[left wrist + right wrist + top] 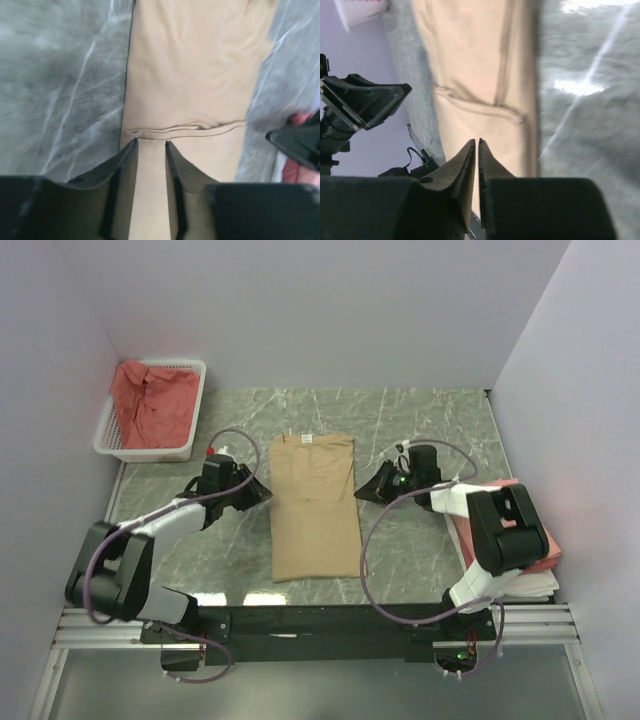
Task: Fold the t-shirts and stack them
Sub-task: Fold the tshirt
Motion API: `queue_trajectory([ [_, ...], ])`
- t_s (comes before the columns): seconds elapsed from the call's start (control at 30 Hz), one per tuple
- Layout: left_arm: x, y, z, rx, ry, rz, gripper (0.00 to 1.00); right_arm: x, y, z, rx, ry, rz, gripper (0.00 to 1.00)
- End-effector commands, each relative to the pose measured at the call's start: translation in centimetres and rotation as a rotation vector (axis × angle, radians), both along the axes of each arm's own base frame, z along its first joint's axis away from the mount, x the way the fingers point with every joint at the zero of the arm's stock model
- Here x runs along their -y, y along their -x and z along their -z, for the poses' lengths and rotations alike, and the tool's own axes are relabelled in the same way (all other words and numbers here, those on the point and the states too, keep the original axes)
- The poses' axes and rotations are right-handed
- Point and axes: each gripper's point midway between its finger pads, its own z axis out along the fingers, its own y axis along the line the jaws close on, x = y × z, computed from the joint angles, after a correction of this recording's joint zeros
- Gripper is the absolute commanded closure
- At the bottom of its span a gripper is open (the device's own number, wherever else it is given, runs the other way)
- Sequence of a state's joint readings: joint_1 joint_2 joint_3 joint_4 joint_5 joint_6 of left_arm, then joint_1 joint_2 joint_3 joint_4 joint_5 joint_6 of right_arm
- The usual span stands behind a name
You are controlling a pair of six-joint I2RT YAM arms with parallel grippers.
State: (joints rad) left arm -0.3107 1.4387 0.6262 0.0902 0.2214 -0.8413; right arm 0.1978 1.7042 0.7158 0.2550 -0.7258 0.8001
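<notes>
A tan t-shirt (315, 505) lies flat mid-table, folded into a long narrow strip with its collar at the far end. My left gripper (262, 490) sits at the strip's left edge. In the left wrist view it (150, 142) stands open, with only flat tan cloth (195, 75) showing through the gap and a sleeve hem just beyond the tips. My right gripper (362, 490) is at the strip's right edge. In the right wrist view it (476, 141) is shut, tips nearly touching over the tan cloth (470, 65), with nothing pinched. Coral-red t-shirts (150, 405) are bunched in the basket.
The white mesh basket (105, 435) stands at the far left corner. A folded pink stack (545, 540) rests on a white sheet at the right edge, partly under the right arm. Lilac walls close in the left, far and right sides.
</notes>
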Motion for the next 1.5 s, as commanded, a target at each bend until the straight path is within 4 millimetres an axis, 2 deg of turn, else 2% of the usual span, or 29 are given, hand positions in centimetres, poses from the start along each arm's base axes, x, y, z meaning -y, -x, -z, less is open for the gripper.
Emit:
queue_trajectory([
  [0.0,-2.4,-0.2,-3.2,0.019,-0.043,-0.149,0.65,1.1,0.3,-3.1,0.066,0.062,0.004,0.86],
  [0.03,-2.6,0.4,-3.2,0.007,-0.04,-0.164,0.65,1.3,1.0,-2.8,0.06,0.078,-0.001,0.83],
  [0.07,-3.0,1.6,-2.4,-0.033,-0.035,-0.196,0.65,1.7,1.7,-3.3,0.065,0.096,0.01,0.79],
  [0.1,-3.7,2.5,-2.7,-0.033,-0.046,-0.224,0.64,1.8,2.3,-3.4,0.065,0.102,0.008,0.79],
  [0.13,-3.9,4.0,-1.5,-0.08,-0.056,-0.248,0.64,2.0,3.2,-2.9,0.065,0.114,0.001,0.78],
  [0.17,-4.2,4.9,-1.1,-0.104,-0.063,-0.263,0.63,2.2,4.2,-3.4,0.065,0.125,0.004,0.77],
  [0.2,-5.3,6.1,-0.8,-0.121,-0.103,-0.31,0.63,2.4,4.9,-3.2,0.059,0.133,0.007,0.76],
  [0.23,-5.3,7.5,0.3,-0.154,-0.106,-0.327,0.63,2.5,6.2,-2.5,0.038,0.141,0.004,0.76],
  [0.27,-5.4,8.3,0.7,-0.167,-0.107,-0.336,0.62,2.2,7.4,-2.9,0.051,0.145,-0.007,0.75],
  [0.3,-5.2,9.0,0.4,-0.154,-0.093,-0.337,0.61,2.1,8.2,-2.9,0.051,0.148,-0.011,0.75],
  [0.33,-4.6,10.6,1.4,-0.184,-0.092,-0.321,0.6,2.1,9.7,-2.0,0.018,0.153,-0.008,0.75],
  [0.37,-4.4,11.4,1.7,-0.194,-0.087,-0.316,0.6,2.2,10.4,-2.6,0.047,0.156,0.003,0.71],
  [0.4,-4.0,12.0,1.5,-0.188,-0.069,-0.303,0.59,2.1,11.3,-2.2,0.052,0.18,0.002,0.68],
  [0.43,-3.4,13.4,2.2,-0.218,-0.068,-0.282,0.58,2.3,12.3,-1.5,0.032,0.188,0.005,0.67],
  [0.47,-3.2,14.0,2.4,-0.229,-0.063,-0.276,0.58,2.4,13.1,-1.7,0.041,0.191,0.006,0.64],
  [0.6,-2.1,16.8,3.6,-0.275,-0.041,-0.215,0.57,3.5,15.7,0.6,0.014,0.253,0.018,0.61],
  [0.9,-0.1,20.2,4.7,-0.337,-0.008,-0.094,0.55,4.1,19.0,3.2,-0.046,0.266,-0.003,0.6],
  [1.2,0.6,21.5,5.2,-0.371,0.001,-0.053,0.57,2.8,20.1,3.2,-0.062,0.24,-0.051,0.6],
  [1.47,1.1,22.1,5.6,-0.383,0.003,-0.04,0.62,2.0,20.6,4.2,-0.084,0.25,-0.062,0.6],
])
